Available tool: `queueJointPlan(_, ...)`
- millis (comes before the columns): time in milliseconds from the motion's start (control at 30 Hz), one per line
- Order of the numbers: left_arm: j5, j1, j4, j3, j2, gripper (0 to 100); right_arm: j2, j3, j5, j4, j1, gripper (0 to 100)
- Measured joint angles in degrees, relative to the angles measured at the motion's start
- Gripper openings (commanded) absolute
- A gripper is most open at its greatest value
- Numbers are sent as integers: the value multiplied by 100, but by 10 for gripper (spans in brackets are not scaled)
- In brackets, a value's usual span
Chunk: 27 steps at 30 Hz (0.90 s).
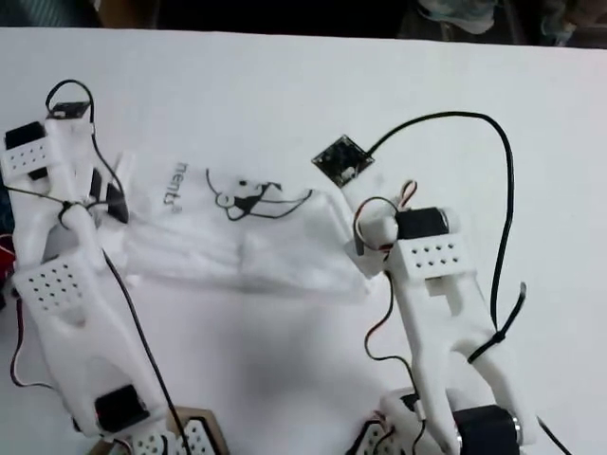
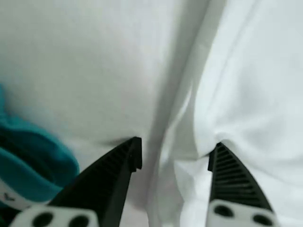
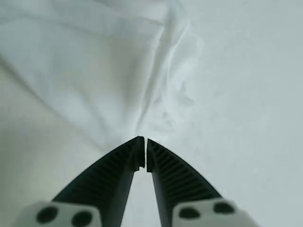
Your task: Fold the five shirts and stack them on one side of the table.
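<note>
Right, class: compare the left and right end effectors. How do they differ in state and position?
The left end effector is open, jaws spread astride a fold of the white shirt; the right end effector is shut, tips almost touching. The left sits at one end of the shirt, the right at the opposite end. Both have black ribbed jaws low over the cloth.

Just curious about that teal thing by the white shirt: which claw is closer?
Left. The left gripper stands open over the edge of the white shirt, the teal thing close beside it. The right gripper is shut at the shirt's opposite end.
</note>
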Motion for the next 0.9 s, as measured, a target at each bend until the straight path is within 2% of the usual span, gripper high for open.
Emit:
queueJointPlan(67, 0, 70, 229, -308, 176, 191, 0, 0, 0, 0, 0, 21)
queueJointPlan(200, 9, 255, 677, -730, 484, 15, 0, 0, 0, 0, 0, 21)
queueJointPlan(333, 18, 475, 993, -993, 677, 25, 0, 0, 0, 0, 0, 21)
queueJointPlan(600, 176, 475, 1152, -1521, 756, 25, 0, 0, 0, 18, 62, 21)
queueJointPlan(900, 202, 905, 1143, -1521, -26, 24, 0, 18, 0, 18, 1451, 21)
